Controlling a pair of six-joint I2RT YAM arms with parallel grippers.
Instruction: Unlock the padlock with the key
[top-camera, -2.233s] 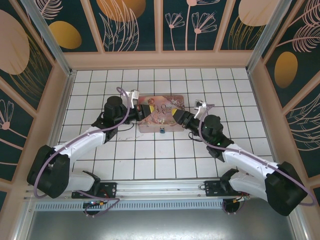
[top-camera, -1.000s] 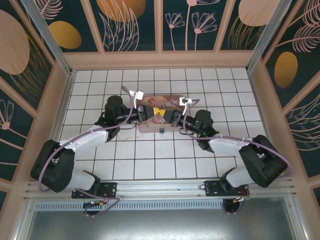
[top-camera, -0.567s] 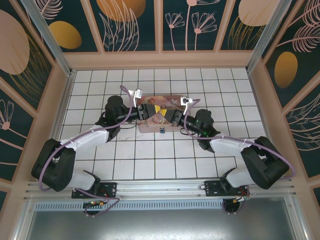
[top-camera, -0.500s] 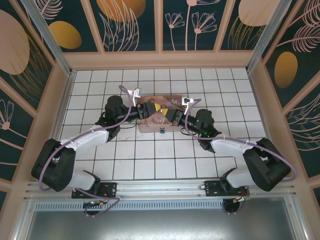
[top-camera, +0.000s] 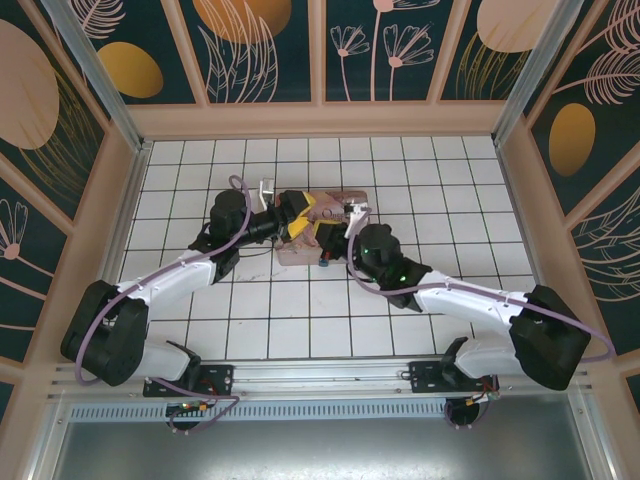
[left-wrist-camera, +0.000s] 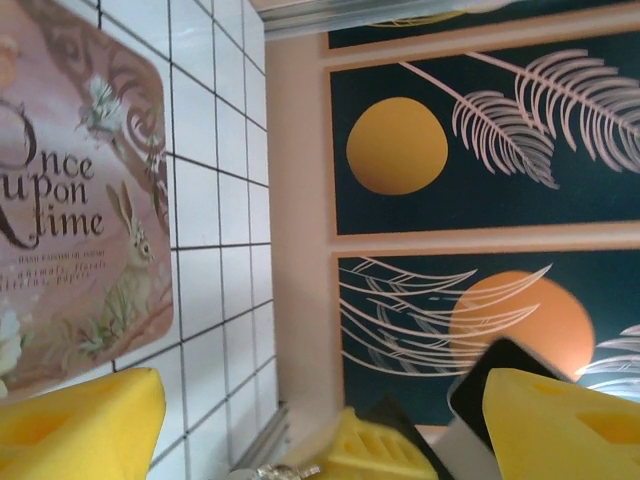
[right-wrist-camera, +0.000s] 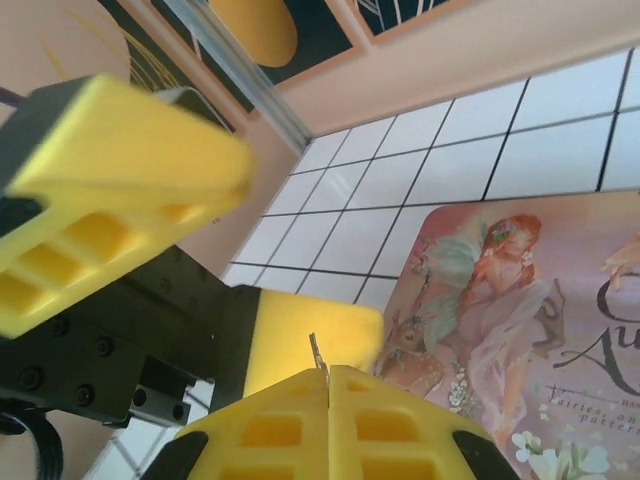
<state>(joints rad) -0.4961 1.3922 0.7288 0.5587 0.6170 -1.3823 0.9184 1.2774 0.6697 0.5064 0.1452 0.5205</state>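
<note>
Yellow-padded left gripper (left-wrist-camera: 320, 420) now stands spread; a second ago it was pressed together. The yellow-padded right gripper (right-wrist-camera: 328, 388) pinches a thin silvery metal key (right-wrist-camera: 316, 352), or what I judge to be one. I read this as a handover completed above the pink illustrated tin box (right-wrist-camera: 520, 300), so the key now rests with the right arm alone. The small blue padlock with its silvery shackle (top-camera: 322, 262) sits at the tin's near edge over the white tiled table (top-camera: 300, 320), untouched. Insertion is outstanding. Against the earlier frame, the right arm has stretched leftward, and the grippers meet further left.
</note>
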